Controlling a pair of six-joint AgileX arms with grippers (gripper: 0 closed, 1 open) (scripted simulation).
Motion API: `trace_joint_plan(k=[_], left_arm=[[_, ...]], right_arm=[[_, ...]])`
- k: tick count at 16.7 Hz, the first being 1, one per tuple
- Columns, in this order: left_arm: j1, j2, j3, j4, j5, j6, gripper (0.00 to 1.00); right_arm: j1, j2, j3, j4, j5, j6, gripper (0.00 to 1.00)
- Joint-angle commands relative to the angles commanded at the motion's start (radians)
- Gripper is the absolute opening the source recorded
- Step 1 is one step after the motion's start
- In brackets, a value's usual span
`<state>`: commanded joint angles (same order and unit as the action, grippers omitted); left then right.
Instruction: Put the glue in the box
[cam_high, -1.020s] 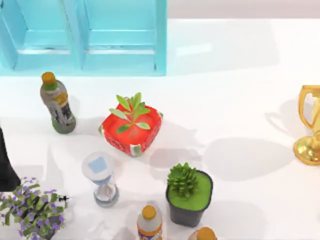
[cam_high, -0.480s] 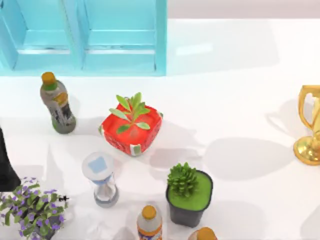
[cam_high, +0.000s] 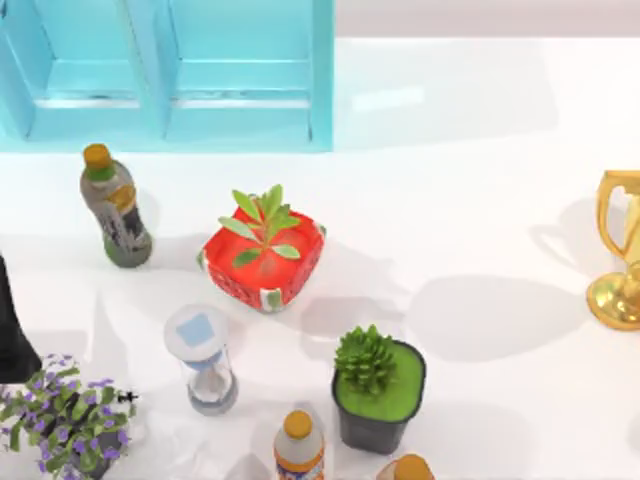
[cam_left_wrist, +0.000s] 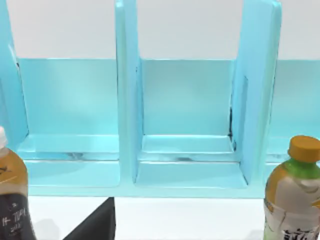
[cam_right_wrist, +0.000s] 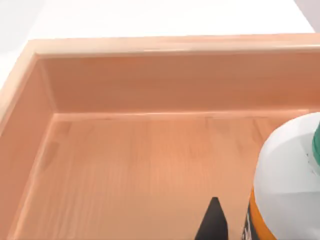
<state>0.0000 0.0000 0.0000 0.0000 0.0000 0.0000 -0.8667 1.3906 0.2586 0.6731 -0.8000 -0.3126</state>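
Our left arm (cam_high: 12, 330) is a matte black body, seen from above as a narrow strip that widens along its length. Our left gripper (cam_left_wrist: 97, 225) appears in its wrist camera as one flat black wedge with a straight slanted edge and a vertical edge. Our right gripper (cam_right_wrist: 212, 222) appears as a slim black part tapering to a sharp point, uniformly dark and unglossed.

L arm (cam_high: 12, 330) is a dark shape at the tabletop's left edge. A dark bit of L claw (cam_left_wrist: 97, 225) pokes up in the left wrist view. R claw fingertip (cam_right_wrist: 212, 220) is a dark point in the right wrist view.
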Motion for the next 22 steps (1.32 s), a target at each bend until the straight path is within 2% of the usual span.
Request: trace_joint_plan(k=[5,11,22], left_arm=[[0.000,0.000,0.000,0.000,0.000,0.000,1.00],[0.000,0.000,0.000,0.000,0.000,0.000,1.00],[0.000,0.000,0.000,0.000,0.000,0.000,1.00]], right_arm=[[0.092,0.208,0.023,0.243,0.083,0.057,0.00],[0.128,0.248,0.036,0.281,0.112,0.075,0.00],[0.128,0.248,0.036,0.281,0.112,0.075,0.83]])
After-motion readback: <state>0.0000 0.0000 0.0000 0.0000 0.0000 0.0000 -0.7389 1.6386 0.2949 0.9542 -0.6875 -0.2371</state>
